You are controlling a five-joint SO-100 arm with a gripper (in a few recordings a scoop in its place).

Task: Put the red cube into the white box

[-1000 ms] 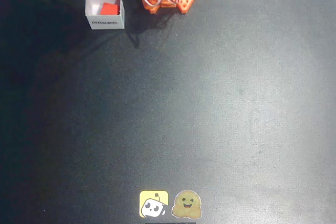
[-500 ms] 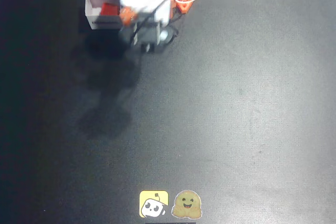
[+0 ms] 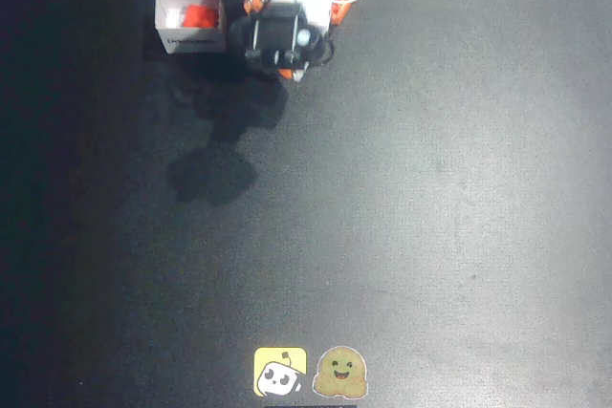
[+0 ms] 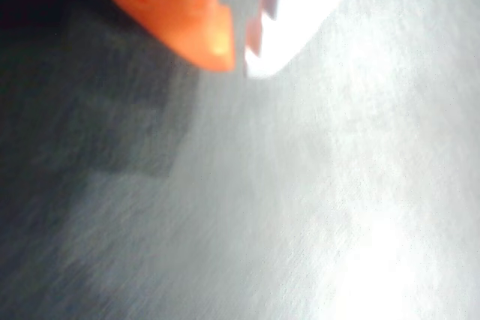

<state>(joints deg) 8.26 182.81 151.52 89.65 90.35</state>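
Red cube (image 3: 200, 16) sitting inside white box (image 3: 190, 14), task looking done. Gripper (image 4: 241, 61) jaws nearly together, empty, just beside the box. Risk: clipping the thin wall while swinging, tipping it.

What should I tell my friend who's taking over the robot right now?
Gripper: in the wrist view the orange and white fingers sit nearly together with nothing between them, over bare table.
Red cube: inside the white box, near the top left of the overhead view.
Arm: just right of the box.
Done: cube is in the box.
Left: nothing but parking the arm, probably.
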